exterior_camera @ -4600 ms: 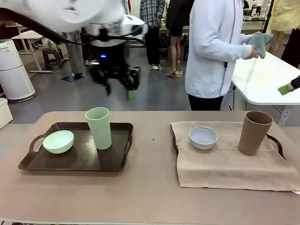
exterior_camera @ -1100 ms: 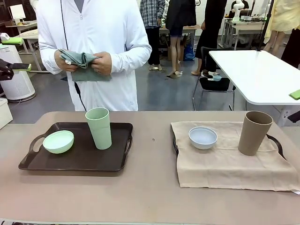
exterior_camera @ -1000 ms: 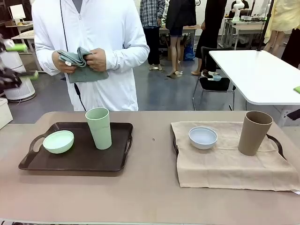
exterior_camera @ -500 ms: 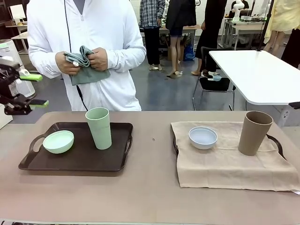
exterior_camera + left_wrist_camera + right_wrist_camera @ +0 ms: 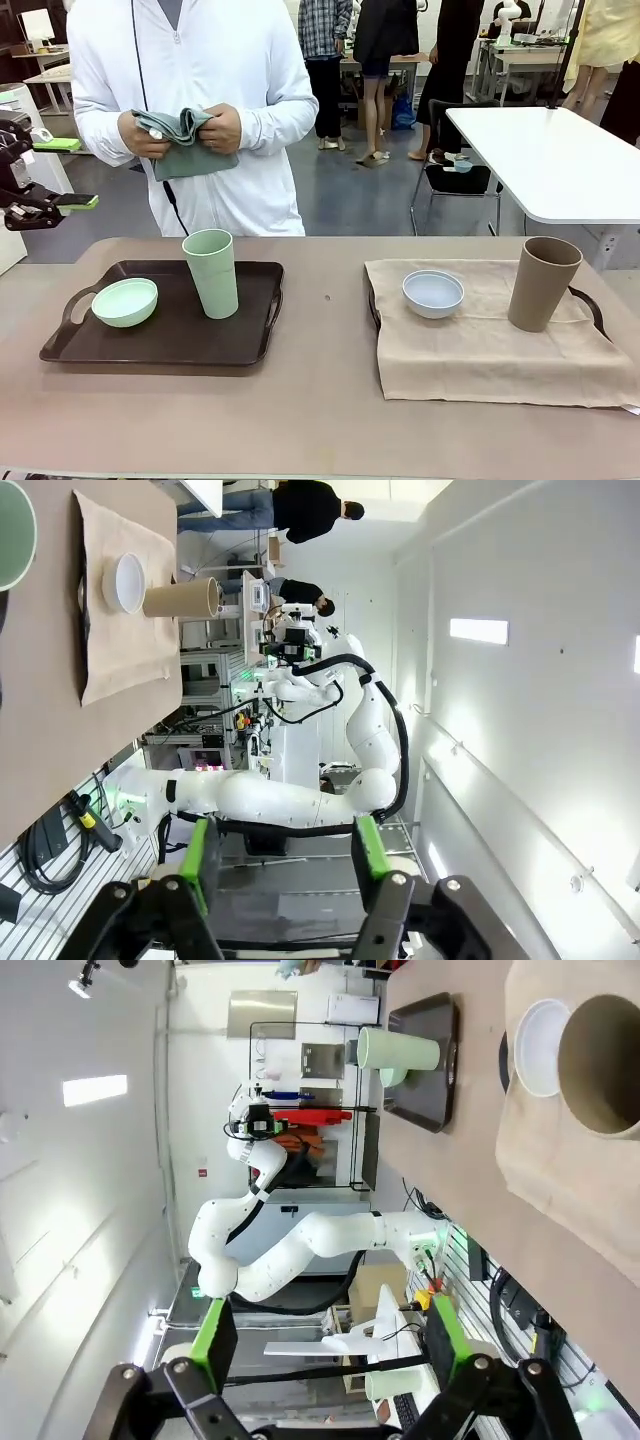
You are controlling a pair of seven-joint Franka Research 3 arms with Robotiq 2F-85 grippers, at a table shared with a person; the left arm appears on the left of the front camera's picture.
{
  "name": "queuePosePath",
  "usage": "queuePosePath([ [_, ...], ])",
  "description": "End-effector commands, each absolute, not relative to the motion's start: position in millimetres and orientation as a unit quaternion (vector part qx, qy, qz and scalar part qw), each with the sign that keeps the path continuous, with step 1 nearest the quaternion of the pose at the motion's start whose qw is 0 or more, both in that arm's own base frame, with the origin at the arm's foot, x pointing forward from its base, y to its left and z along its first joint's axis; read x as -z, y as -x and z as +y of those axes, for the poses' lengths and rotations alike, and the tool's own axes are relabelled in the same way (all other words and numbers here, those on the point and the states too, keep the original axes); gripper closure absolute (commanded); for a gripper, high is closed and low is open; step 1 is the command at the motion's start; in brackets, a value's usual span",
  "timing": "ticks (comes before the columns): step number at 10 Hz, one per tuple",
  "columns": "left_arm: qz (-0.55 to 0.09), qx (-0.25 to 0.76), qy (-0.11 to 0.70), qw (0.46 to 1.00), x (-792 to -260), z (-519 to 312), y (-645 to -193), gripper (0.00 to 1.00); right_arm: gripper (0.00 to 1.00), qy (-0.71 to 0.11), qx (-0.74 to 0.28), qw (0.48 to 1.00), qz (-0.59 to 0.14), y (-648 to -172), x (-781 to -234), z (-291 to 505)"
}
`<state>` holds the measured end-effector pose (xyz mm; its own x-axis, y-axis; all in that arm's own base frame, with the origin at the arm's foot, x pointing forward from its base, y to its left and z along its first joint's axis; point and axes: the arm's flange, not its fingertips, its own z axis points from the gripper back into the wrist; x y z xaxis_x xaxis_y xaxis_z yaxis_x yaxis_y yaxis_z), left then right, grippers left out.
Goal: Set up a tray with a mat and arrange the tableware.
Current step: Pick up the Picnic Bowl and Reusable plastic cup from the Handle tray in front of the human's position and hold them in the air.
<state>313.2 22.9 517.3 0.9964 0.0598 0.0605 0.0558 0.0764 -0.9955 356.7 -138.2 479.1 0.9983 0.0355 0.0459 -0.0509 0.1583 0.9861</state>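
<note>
**On the table: dark tray bare, second tray under a beige mat**

From the front, a person stands at the far side with both hands on a folded grey-green cloth. The right wrist view, turned sideways, looks straight into the hollow brown cup. The left wrist view shows that cup side-on beside the blue-grey bowl.

Counted: two trays, one mat, one cloth, two bowls and two cups. The mint bowl and the upright mint cup stand on the dark tray, near each other but apart. The blue-grey bowl and the brown cup stand on the mat, well apart.

The left gripper hangs in the air beyond the table's left end, well clear of the dark tray. Its green pads are parted some way, with nothing between them. The right gripper has its jaws spread wide and is likewise empty, touching nothing.
</note>
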Motion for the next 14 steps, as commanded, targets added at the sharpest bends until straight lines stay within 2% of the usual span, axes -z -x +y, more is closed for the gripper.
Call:
queuePosePath([
  [1, -0.051, 0.007, 0.686, 0.725, -516.5, 23.5, -315.1, 0.3, 0.0, -0.668, -0.048, 0.742, 0.01, -368.1, -477.3, -120.8],
  [14, -0.051, 0.007, 0.686, 0.725, -516.5, 23.5, -315.1, 0.3, 0.0, -0.668, -0.048, 0.742, 0.01, -368.1, -477.3, -120.8],
])
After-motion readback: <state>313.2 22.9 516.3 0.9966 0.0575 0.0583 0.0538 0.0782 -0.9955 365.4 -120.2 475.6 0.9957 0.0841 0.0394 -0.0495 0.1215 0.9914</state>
